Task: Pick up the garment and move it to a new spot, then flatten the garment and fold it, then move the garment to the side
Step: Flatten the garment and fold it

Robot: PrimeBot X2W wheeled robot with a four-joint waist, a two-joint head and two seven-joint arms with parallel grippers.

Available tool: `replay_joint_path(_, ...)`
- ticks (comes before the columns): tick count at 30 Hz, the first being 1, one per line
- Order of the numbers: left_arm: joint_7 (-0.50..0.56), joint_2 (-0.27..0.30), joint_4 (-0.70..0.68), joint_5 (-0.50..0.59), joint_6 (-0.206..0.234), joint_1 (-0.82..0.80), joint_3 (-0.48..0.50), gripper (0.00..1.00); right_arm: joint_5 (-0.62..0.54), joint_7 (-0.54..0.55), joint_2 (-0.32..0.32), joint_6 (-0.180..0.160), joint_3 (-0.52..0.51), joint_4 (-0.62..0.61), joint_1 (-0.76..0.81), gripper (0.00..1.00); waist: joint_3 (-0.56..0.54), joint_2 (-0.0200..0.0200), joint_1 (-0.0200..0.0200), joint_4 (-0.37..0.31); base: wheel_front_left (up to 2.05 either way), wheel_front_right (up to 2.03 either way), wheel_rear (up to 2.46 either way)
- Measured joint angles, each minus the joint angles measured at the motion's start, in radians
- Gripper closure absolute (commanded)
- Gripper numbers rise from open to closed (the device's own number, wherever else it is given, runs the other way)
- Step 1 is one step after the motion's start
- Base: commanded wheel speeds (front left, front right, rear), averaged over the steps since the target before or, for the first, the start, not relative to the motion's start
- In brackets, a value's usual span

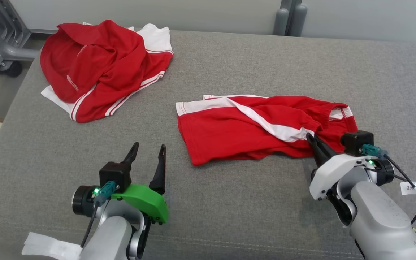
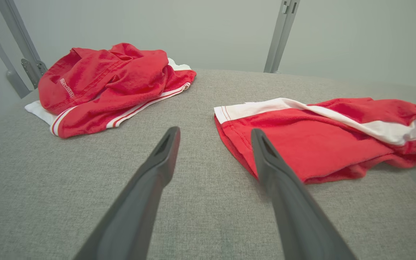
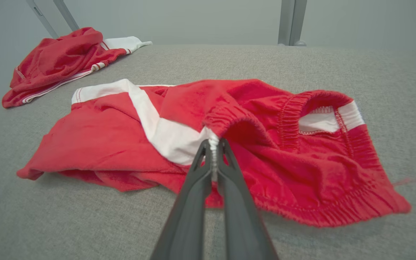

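With the right hand (image 3: 214,142) clamped on just a thin pinch of waistband, the red shorts (image 1: 251,133), lying on the bench (image 1: 229,202) right of the crumpled heap (image 1: 96,68), might have slipped free on lifting, while the left hand (image 1: 149,145) stood apart.

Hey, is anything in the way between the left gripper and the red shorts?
Nothing visible. Just bare grey surface lies between the open left gripper and the near hem of the shorts; the right gripper is shut on their waistband.
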Motion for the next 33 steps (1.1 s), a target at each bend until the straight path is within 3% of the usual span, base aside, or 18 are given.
replay_joint_path(8, 0.0, 0.003, -0.008, -0.075, 0.005, 0.046, 0.035, 0.0, -0.004, -0.017, 0.009, 0.001, 0.023, -0.02, -0.024, 1.0, 0.0, 0.0, 0.0, -0.044, 0.0, 0.0, 0.0)
replay_joint_path(15, 0.0, 0.003, -0.025, -0.14, 0.005, 0.049, 0.041, 0.0, -0.036, -0.035, -0.018, 0.009, 0.056, -0.081, -0.022, 1.0, 0.002, 0.0, 0.0, -0.121, 0.0, 0.0, 0.0)
replay_joint_path(24, 0.0, 0.003, -0.049, -0.195, 0.005, 0.039, 0.041, 0.0, -0.07, -0.037, -0.035, 0.009, 0.139, -0.199, 0.064, 1.0, 0.008, 0.0, 0.0, -0.218, 0.0, 0.0, 0.0)
replay_joint_path(33, 0.016, 0.003, -0.019, -0.189, 0.004, -0.003, 0.029, 0.0, -0.076, -0.037, -0.081, 0.009, 0.16, -0.229, 0.166, 1.0, 0.016, 0.0, 0.0, -0.277, 0.0, 0.0, 0.0)
